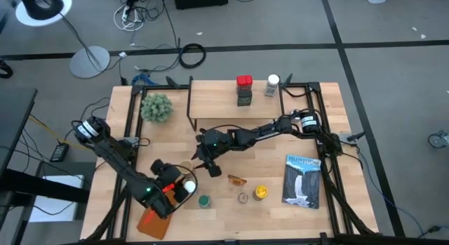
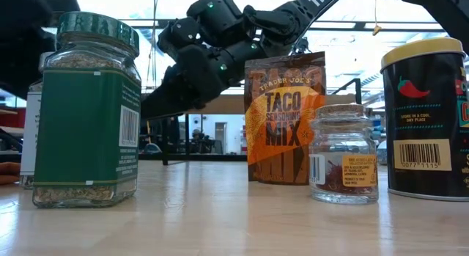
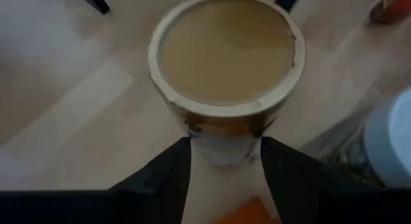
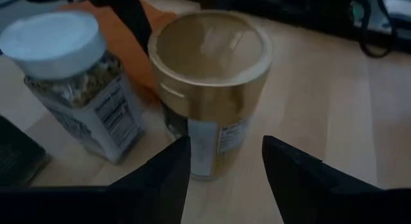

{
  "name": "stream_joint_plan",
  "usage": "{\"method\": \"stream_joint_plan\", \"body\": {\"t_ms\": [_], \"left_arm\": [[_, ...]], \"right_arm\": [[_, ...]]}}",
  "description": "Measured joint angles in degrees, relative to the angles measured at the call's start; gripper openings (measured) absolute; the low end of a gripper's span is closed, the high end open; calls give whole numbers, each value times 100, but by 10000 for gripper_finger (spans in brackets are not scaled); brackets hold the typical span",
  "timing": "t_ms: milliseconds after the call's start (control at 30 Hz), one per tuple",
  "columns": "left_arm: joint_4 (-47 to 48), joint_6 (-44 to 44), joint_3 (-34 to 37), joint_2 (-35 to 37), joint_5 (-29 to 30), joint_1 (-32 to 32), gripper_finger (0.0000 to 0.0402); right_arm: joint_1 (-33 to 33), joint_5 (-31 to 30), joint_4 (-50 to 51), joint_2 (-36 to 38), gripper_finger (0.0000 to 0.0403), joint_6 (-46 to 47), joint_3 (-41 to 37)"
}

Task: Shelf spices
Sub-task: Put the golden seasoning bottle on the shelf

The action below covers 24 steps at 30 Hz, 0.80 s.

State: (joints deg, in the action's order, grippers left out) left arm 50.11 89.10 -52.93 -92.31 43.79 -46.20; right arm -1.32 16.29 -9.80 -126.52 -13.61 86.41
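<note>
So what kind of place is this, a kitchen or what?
Probably a robotics lab, not a kitchen: a wooden table fenced by a black frame on grey carpet, loose cables on the floor, and bright office-like rooms behind.

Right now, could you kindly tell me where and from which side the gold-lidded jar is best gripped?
Take the gold-lidded jar by its upright round body just under the lid, from the side the right end effector faces: its open fingers point at it there. Mind the white-lidded jar standing close beside it.

Left pincer (image 1: 184, 187) fingers apart; right pincer (image 1: 198, 163) spread, low mid-table.
</note>
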Motion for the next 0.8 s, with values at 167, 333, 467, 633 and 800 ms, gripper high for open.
{"method": "stream_joint_plan", "body": {"t_ms": [167, 333, 467, 633, 800], "left_arm": [[23, -13, 0, 0, 158, 113, 192], [24, -24, 0, 0, 166, 202, 192], [18, -27, 0, 0, 183, 206, 192], [22, -28, 0, 0, 211, 206, 192], [36, -28, -2, 0, 286, 208, 192]], "right_arm": [[-1, 55, 87, 0, 192, 2, 0], [4, 115, -15, 0, 192, 63, -4], [4, 118, -48, 0, 192, 88, -4], [4, 39, -61, 0, 192, 353, -4], [4, -42, -62, 0, 192, 352, -7]]}}
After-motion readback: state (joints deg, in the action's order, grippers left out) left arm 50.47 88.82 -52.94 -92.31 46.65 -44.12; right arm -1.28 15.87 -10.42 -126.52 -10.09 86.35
